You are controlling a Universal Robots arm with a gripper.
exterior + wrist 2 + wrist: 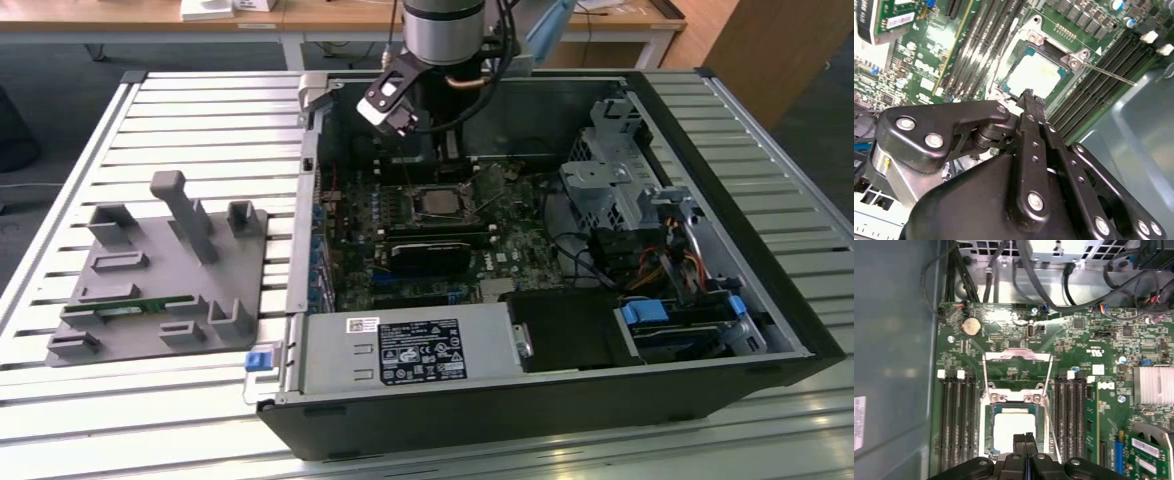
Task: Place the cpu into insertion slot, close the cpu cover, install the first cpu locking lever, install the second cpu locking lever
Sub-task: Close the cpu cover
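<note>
We see the cpu [1010, 432] [1036, 75] lying flat in the slot [989, 412], silvery top up. The cover [1016, 355] stands swung open off the far edge of the slot, green board [1094, 340] showing through its window. In the second wrist view a thin lever [1109, 74] juts out free beside the slot. The end effector [1025, 442] [1029, 97] hangs just over the near edge of the cpu, its fingers together. In the exterior view the open case [747, 140] lies on a slatted counter [200, 110].
</note>
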